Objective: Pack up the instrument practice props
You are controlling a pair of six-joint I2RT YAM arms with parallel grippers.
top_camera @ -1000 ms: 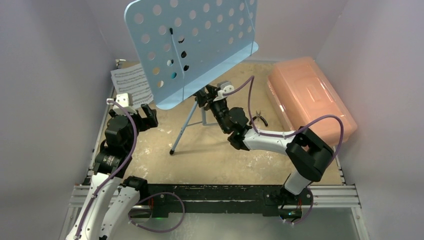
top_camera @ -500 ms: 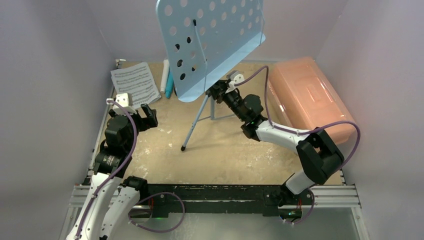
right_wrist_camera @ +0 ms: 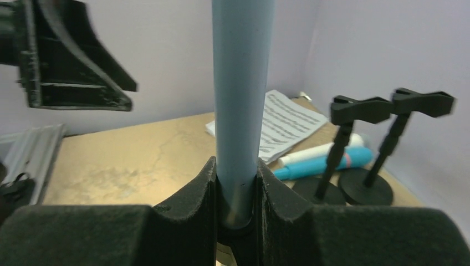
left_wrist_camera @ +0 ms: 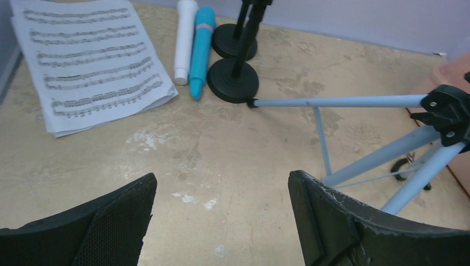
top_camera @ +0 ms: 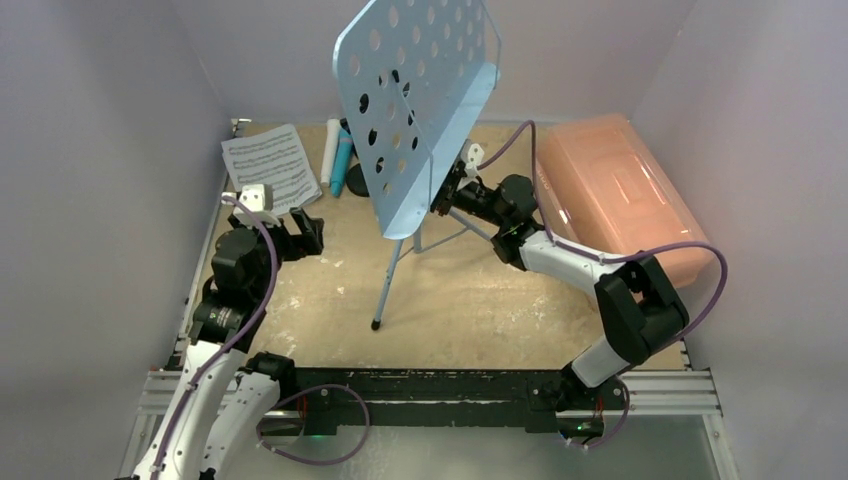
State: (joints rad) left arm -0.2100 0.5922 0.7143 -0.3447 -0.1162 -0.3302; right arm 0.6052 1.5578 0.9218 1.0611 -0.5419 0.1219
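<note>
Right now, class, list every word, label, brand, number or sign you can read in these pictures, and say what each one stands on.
No text can be read anywhere.
The sheet music: printed staves and notes; any words are too small to read.
The white microphone and blue microphone: no lettering shows.
The music stand and pink box: no label or brand shows.
</note>
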